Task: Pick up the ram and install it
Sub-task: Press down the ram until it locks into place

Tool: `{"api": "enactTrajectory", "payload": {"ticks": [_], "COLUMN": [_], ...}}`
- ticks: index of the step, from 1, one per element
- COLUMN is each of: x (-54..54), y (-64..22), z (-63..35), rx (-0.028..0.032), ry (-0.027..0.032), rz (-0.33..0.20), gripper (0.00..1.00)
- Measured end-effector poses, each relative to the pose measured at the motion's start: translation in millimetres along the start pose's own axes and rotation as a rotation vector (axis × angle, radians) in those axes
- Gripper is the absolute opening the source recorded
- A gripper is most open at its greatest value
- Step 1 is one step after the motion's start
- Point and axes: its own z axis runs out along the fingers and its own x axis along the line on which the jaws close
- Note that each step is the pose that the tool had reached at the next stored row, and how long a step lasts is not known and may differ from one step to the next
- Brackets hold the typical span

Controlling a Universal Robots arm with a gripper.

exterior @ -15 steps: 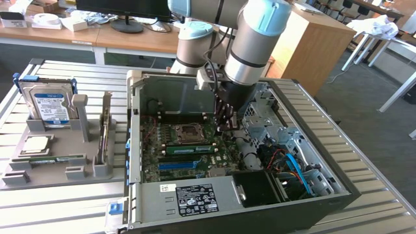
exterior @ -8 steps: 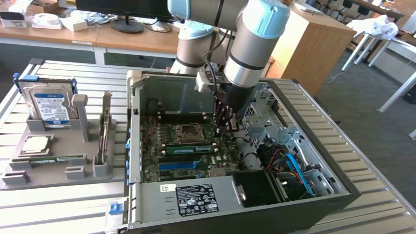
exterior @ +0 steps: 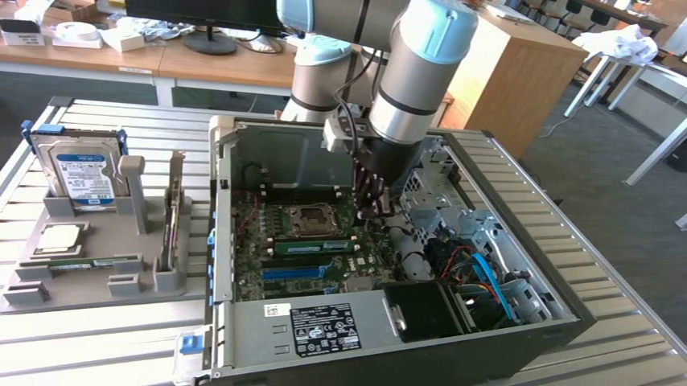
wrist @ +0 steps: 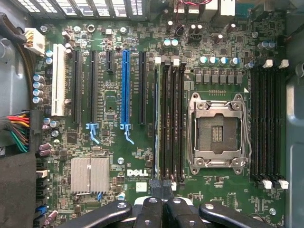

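The end effector [wrist: 163, 202] is closed over the motherboard [wrist: 142, 156]; a ram [exterior: 314, 246] is seated beside the CPU socket [wrist: 219, 130].

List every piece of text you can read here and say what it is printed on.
"DELL": white lettering on the motherboard, near the heatsink.
Hard drive blue label: too small to read.
White sticker on the computer case: print too blurred to read.
Motherboard's fine markings: unreadable.

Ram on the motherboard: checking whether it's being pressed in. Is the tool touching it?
Cannot tell. In the exterior view the shut tool hangs near the end of the ram, but neither contact nor a gap shows plainly.
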Motion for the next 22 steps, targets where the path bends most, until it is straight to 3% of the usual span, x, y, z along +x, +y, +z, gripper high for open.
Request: {"api": "enactTrajectory", "payload": {"ticks": [8,22], "x": [-1.1,-0.7], "y": [-0.1,-0.5], "z": [0.7,13.8], "rx": [0.0,0.0], "ry": [-0.0002,-0.0001], "rz": [0.0,0.0], "gripper": [0.1,0.1]}}
